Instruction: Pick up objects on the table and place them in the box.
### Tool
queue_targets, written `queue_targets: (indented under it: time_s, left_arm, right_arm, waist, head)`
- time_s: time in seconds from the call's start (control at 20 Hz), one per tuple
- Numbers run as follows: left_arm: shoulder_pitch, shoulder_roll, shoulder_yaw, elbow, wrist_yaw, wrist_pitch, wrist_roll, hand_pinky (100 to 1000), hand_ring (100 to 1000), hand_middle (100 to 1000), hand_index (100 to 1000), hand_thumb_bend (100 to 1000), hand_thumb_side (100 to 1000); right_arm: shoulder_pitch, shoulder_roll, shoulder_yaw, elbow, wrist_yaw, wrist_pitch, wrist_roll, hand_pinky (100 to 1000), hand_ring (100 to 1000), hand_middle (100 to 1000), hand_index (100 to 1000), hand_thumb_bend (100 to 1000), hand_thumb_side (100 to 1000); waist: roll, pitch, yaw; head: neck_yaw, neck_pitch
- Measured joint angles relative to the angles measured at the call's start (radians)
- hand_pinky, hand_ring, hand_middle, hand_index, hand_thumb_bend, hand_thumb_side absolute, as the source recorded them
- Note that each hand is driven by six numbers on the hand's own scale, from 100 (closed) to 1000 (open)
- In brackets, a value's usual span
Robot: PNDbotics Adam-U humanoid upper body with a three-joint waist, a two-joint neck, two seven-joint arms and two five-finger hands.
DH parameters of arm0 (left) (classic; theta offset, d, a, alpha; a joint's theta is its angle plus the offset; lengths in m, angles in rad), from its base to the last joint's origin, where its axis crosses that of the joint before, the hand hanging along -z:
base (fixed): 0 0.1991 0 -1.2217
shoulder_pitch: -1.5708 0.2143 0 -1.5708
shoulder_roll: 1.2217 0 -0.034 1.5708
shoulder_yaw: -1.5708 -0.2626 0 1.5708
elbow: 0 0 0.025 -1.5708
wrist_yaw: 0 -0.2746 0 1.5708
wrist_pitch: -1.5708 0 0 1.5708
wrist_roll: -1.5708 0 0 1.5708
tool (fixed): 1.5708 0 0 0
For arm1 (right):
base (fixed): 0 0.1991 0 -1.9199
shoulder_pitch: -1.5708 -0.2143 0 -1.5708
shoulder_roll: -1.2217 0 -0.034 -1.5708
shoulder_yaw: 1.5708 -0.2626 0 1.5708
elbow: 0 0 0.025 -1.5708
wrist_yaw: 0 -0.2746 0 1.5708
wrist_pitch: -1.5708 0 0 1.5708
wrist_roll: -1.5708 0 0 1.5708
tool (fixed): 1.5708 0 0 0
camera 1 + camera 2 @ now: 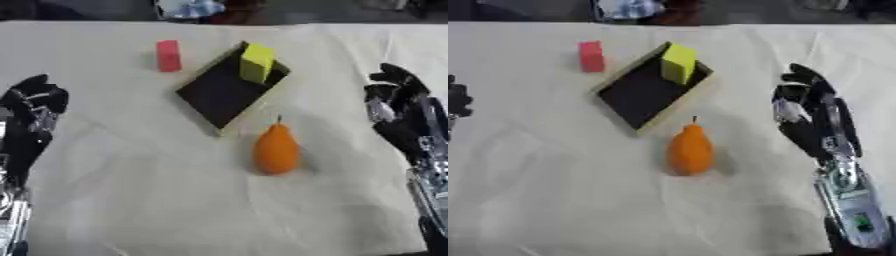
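Observation:
A shallow black box (223,93) with a pale rim lies turned diagonally at the middle of the table. A yellow block (256,62) stands inside its far corner. A red block (168,55) stands on the cloth just left of the box. An orange pear (276,149) sits in front of the box, stem pointing away. My left hand (35,100) hovers at the left edge, fingers curled, holding nothing. My right hand (805,102) hovers at the right, well clear of the pear, fingers bent and empty.
A wrinkled white cloth (140,200) covers the table. Dark clutter and something pale blue (188,8) lie beyond the far edge. Bare cloth spreads across the near half, between my two arms.

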Motion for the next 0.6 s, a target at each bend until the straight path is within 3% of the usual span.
queue_targets:
  time_s: [0.6]
  left_arm:
    - [0.0,0.0,0.0,0.0,0.0,0.0,0.0,708,718,699,833,640,653]
  right_arm:
    - [0.0,-0.002,0.005,0.0,0.001,-0.001,0.007,752,731,736,869,100,333]
  waist:
    - [0.0,0.0,-0.002]
  head:
    - [0.0,0.0]
